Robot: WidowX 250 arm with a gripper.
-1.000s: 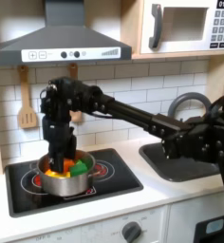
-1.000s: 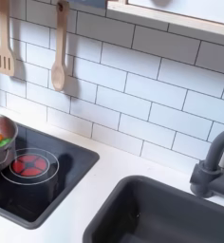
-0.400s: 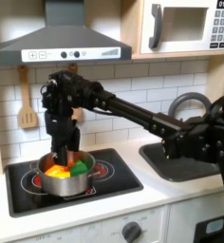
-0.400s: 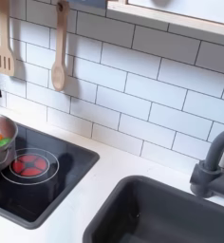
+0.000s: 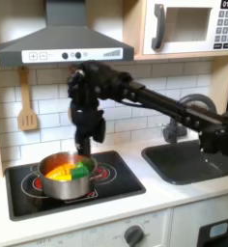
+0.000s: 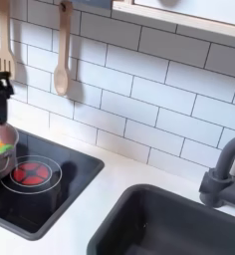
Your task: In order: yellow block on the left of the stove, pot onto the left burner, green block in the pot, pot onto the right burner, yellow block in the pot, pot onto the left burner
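pot (image 5: 65, 178): seen on the stove (image 5: 116, 187), toward the first exterior view's left
yellow block (image 5: 59, 171): seen inside the pot
green block (image 5: 80, 168): seen inside the pot
pincer (image 5: 84, 146): held above the pot; open and empty

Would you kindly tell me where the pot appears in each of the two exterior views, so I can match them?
First exterior view: the pot sits on the stove at lower left, below the gripper.
Second exterior view: the pot is cut off by the second exterior view's left edge, beside the burner.
Shared landmark: the wooden utensil hanging on the tiled wall.
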